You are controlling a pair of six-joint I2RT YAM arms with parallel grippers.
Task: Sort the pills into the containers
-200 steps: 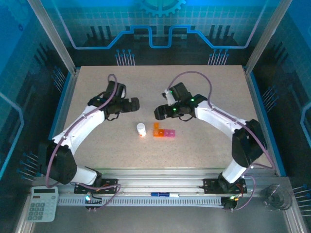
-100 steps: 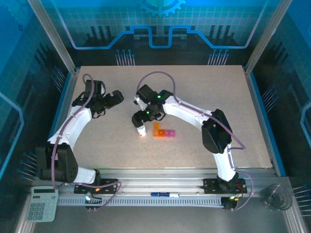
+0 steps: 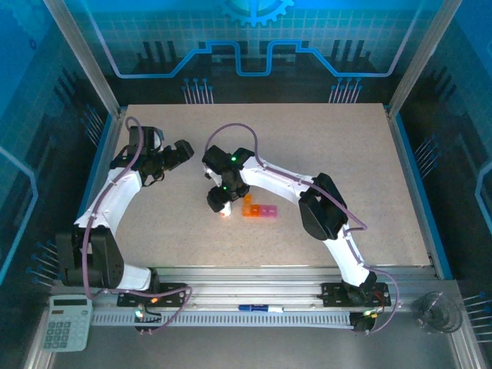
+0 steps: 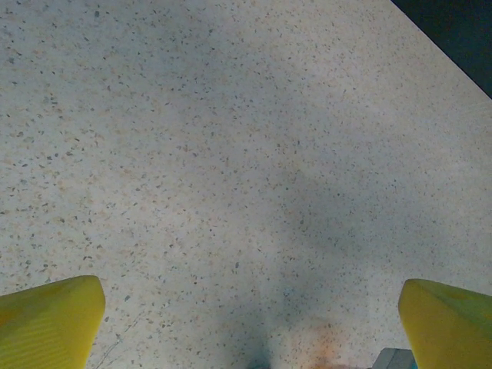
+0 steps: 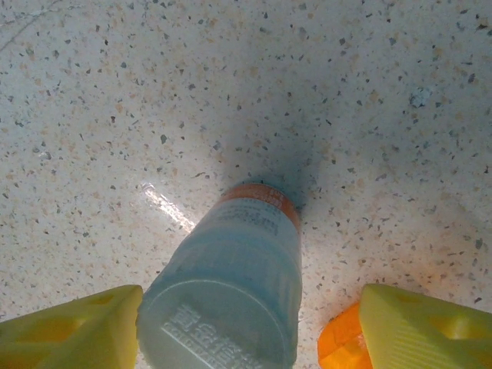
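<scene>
A white bottle (image 5: 231,284) with an orange band at its base stands on the speckled table, between the yellow fingers of my right gripper (image 5: 246,323). The left finger (image 5: 77,327) touches its cap; the right finger (image 5: 419,327) stands apart from it, so the gripper is open. In the top view my right gripper (image 3: 217,201) covers most of the bottle (image 3: 224,212). The containers (image 3: 260,208), three orange and the rest pink, lie just right of it; an orange corner (image 5: 338,350) shows by the right finger. My left gripper (image 3: 184,150) hovers wide open over bare table (image 4: 250,307). The pills are out of view.
A calculator (image 3: 67,323) lies on the metal ledge at the near left. A pen (image 3: 257,308) lies on the front rail and a clear glass (image 3: 438,311) stands at the near right. Frame posts and blue walls bound the table (image 3: 346,154).
My right arm swung left from above the containers and came down around the bottle, its jaws narrowing. My left arm drew back to the far left, still open.
</scene>
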